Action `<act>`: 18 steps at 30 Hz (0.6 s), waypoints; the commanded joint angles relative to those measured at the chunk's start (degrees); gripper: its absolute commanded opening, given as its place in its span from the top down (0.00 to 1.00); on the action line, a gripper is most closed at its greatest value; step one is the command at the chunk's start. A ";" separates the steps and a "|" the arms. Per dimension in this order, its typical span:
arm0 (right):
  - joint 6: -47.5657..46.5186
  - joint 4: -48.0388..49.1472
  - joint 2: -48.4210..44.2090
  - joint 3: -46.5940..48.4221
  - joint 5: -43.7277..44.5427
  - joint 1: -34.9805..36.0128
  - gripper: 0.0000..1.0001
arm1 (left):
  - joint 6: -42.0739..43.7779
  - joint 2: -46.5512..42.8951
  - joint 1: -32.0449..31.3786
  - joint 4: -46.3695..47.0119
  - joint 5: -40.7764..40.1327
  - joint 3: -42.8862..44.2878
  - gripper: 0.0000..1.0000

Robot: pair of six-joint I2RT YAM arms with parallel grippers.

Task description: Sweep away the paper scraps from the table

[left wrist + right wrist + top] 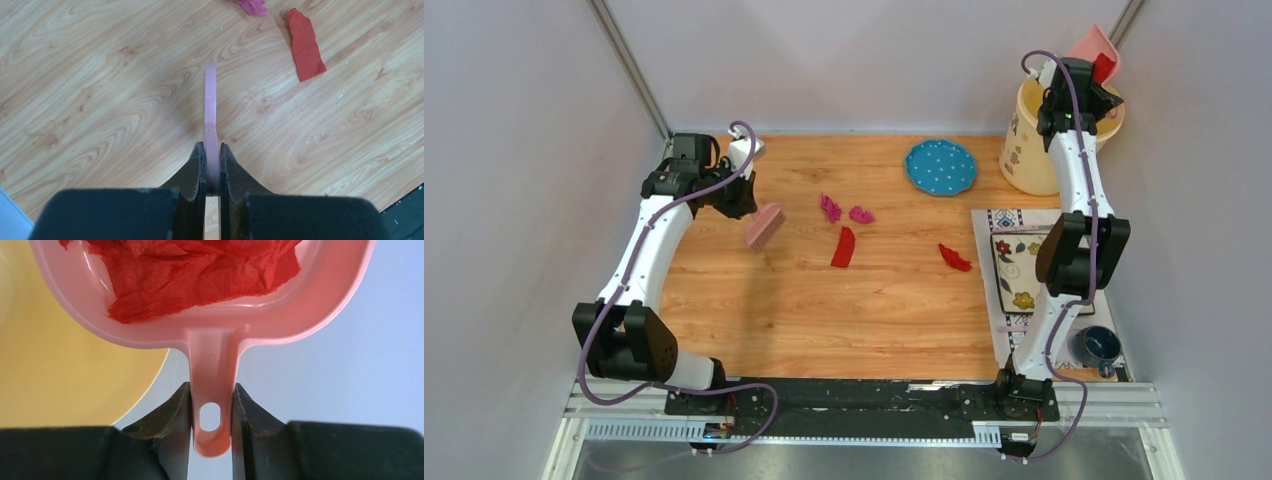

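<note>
Four wrinkled red and magenta paper scraps (843, 246) lie mid-way across the orange-brown wood-grain table (824, 330). The right gripper (210, 390) clamps the handle of a pale pink plastic dustpan (210, 335) loaded with crumpled red paper, held over a tall cream-yellow flowered bucket (1024, 160) whose contents are hidden. If the pan tips off-centre, paper could fall outside the rim. The left gripper (212, 150) pinches a pale pink hand brush (210, 95) above the table.

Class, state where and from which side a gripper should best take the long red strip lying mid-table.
Probably the red strip at mid-length, from straight above, jaws set across its narrow width: it lies flat on the table, long and narrow.
</note>
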 commanded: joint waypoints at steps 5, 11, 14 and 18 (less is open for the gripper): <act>-19.89 18.13 -6.68 -9.62 2.83 -1.52 0.98 | 1.87 -0.83 0.23 0.14 0.93 -0.23 1.00; -32.73 39.83 -10.99 -21.20 -0.75 -1.97 0.99 | 2.05 -1.18 0.32 -0.04 1.81 -0.76 1.00; -35.72 43.54 -11.79 -23.51 -3.14 -3.02 0.99 | 2.14 -1.62 0.32 0.05 2.07 -0.94 1.00; -34.76 40.31 -12.14 -23.52 -4.72 -3.64 0.99 | 2.14 -2.06 0.32 -0.04 2.78 -1.11 1.00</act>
